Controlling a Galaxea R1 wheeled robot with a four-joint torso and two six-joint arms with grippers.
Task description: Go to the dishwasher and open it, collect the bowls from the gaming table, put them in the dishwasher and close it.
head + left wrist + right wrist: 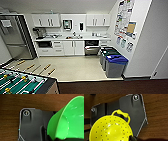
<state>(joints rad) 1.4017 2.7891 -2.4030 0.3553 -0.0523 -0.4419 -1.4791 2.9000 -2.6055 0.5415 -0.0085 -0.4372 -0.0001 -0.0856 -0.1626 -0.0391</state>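
At the far wall of the head view, right of the middle, sits the dishwasher (91, 47). Its door hangs partly open, so a dark gap shows at the top and the shiny steel front tips outward below. It is boxy and fits under the long pale counter (72, 38), between the smooth white cabinets (73, 47) and the bins. A tall steel fridge (15, 37) stands at the upper left. At the right, just beside the dishwasher, stand grey bins (115, 65); the near one has a blue lid. The floor (75, 68) is pale and smooth. In the lower left corner is the foosball table (22, 83), with a green field, thin silver rods and wooden handles.

In the left wrist view, a bright green bowl (67, 121) fills the right side. It is round, smooth and shiny plastic, with a thin rim. It sits at the left claw, over brown wood-grain flooring, but I cannot tell how the claw's fingers stand.

In the right wrist view, a yellow colander (110, 130) fills the lower left. It is round, glossy, dotted with small holes, and has a looped handle on top. It sits at the right claw; I cannot tell its grip either.
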